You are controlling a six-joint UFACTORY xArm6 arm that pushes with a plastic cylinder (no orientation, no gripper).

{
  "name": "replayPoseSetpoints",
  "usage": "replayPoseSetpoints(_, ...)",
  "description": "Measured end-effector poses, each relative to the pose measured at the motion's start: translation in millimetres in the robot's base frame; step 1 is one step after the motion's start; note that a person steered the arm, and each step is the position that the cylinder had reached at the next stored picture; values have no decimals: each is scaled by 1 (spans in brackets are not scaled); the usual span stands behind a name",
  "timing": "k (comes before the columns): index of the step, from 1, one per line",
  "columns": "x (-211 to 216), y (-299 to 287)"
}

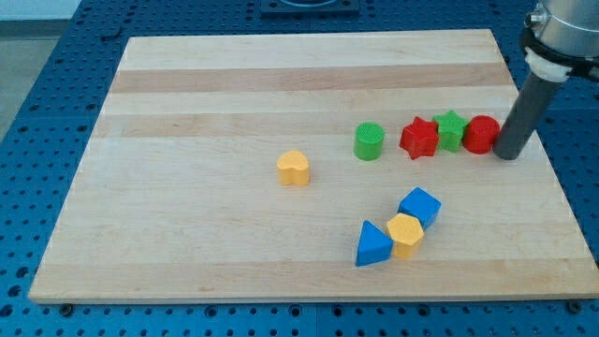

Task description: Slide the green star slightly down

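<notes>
The green star [452, 129] lies at the view's right, in a row between a red star [419, 139] on its left and a red round block [481, 135] on its right; all three touch. My tip [508, 155] stands just right of the red round block, touching or nearly touching it, two blocks away from the green star.
A green cylinder [369, 141] stands left of the red star. A yellow heart-like block [294, 168] sits near the middle. Lower down, a blue triangle [373, 245], a yellow hexagon [405, 234] and a blue cube [419, 206] cluster together. The wooden board [187, 112] ends close to the right of my tip.
</notes>
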State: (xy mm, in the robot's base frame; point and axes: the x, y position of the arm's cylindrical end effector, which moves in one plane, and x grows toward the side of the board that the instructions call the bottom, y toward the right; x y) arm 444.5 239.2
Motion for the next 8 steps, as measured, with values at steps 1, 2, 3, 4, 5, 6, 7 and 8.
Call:
replayPoseSetpoints(1, 0, -5)
replayPoseSetpoints(2, 0, -3)
replayPoseSetpoints(3, 1, 23)
replayPoseSetpoints(4, 2, 70)
replayPoseSetpoints(5, 0, 105)
replayPoseSetpoints(6, -21, 106)
replayPoseSetpoints(7, -54, 88)
replayPoseSetpoints(8, -66, 57)
